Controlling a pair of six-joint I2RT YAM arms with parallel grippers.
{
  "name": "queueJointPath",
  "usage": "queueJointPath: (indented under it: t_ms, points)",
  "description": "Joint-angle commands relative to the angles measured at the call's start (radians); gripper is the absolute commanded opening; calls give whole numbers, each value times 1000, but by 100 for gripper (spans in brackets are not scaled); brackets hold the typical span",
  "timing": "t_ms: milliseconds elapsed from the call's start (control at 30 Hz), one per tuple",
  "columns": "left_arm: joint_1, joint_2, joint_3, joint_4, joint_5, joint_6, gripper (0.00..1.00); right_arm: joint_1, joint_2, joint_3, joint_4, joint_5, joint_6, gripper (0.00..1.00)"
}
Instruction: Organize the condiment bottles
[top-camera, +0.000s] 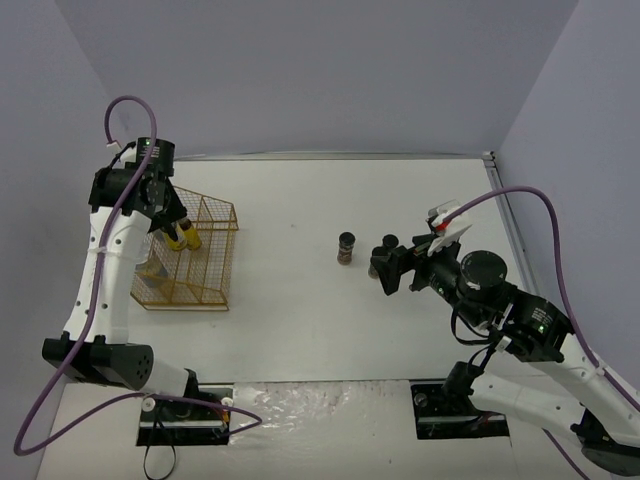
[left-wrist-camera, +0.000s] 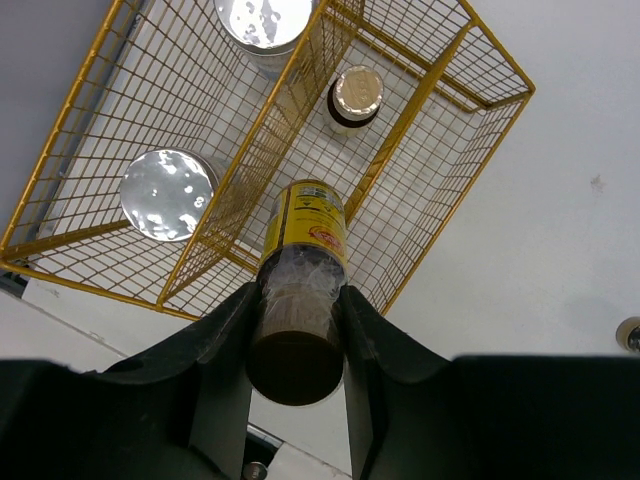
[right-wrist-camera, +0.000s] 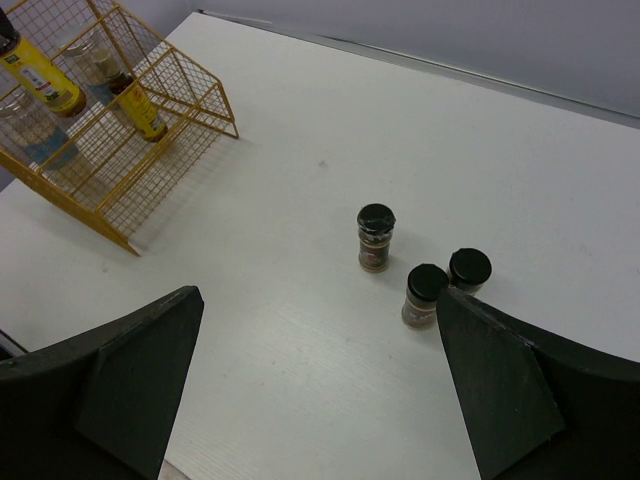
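Condiment bottle with a yellow label (left-wrist-camera: 305, 225) is clamped at its cap end between the fingers of the left tool (left-wrist-camera: 298, 310) and held over the gold wire rack (left-wrist-camera: 408, 115), base pointing down toward the wires. Gripping it by the cap leaves the body free to slide between the bars, which I judge to be the reason for this hold. The bottle looks lined up with the row that already holds a slim bottle with a pale metal cap (left-wrist-camera: 356, 95). Whether its base touches the rack cannot be told. Two silver-capped bottles (left-wrist-camera: 168, 193) stand in the neighbouring row, so like appears to be grouped with like. Three dark-capped jars (right-wrist-camera: 376, 237) stand upright on the bare table (right-wrist-camera: 300, 150), well apart from the rack. Two of them are just beside each other and the third stands a little off. The right tool (right-wrist-camera: 320, 295) hangs above and near this group, spread wide and holding nothing. I read that as readiness to take a jar next. Assessment: the work is partly done, with the held bottle not yet seated and the three jars not yet racked. The close pair is the likely hazard, since closing on one could tip its neighbour.
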Motion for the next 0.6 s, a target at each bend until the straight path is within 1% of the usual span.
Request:
queueJointPath:
  t_ms: [0,67,133,233,367,567]
  points:
    - [21,-36,-4,73,-42,-80,0,-3,2,32,49,-66,-46,100]
    - [23,-36,-38,91,-37,-118,0,-3,-3,27,50,-75,-54,100]
    - [23,-39,-121,125,-41,-166,0,-3,-12,18,51,-81,-68,100]
    - [23,-39,-176,182,-37,-219,0,-3,-22,4,50,-93,-87,100]
    - [28,-21,-219,211,-61,-257,0,-2,-40,-21,49,-105,-93,100]
    - [61,10,-278,258,-49,-278,0,-3,-66,-45,49,-116,-94,100]
